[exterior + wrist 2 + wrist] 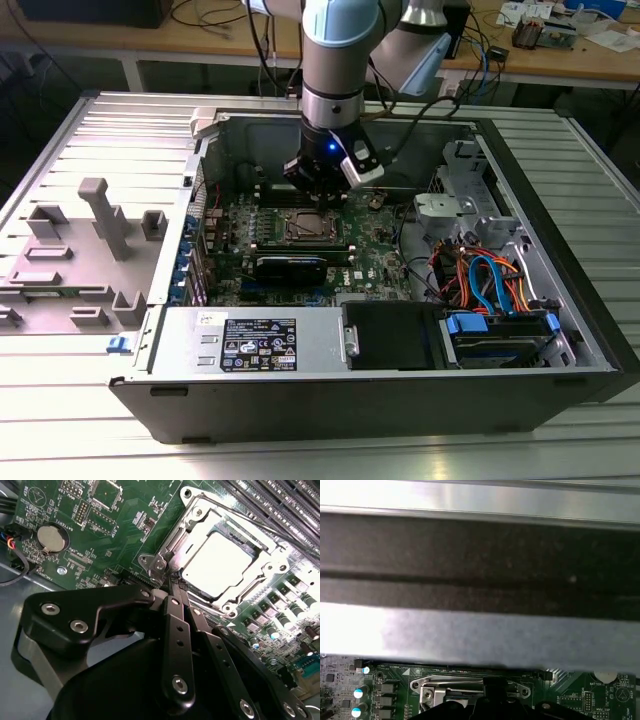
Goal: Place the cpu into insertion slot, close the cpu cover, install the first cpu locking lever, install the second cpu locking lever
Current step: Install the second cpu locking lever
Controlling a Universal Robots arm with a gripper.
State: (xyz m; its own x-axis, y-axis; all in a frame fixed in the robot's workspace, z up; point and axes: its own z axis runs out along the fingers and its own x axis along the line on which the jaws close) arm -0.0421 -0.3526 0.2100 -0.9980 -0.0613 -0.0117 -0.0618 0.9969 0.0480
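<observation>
The cpu (220,565) lies flat in the insertion slot (192,595), its bright metal top showing through the window of the cpu cover (200,517), which is down over it. In the second wrist view my gripper (172,585) has its two black fingers pressed together, with the tips at the socket's near corner by a screw (160,566). I cannot tell whether a thin lever is caught between them. In the exterior view the gripper (318,192) hangs just above the socket (308,228) inside the open computer case. The first wrist view shows the socket's metal frame (427,684) past the dark gripper body (490,702).
A round coin battery (52,538) sits on the green board away from the socket. Long black memory slots (280,500) run beside it. The case walls (560,250), power supply (255,345) and cabled drive cage (490,285) hem in the board. Grey fixtures (100,215) stand at the exterior view's left.
</observation>
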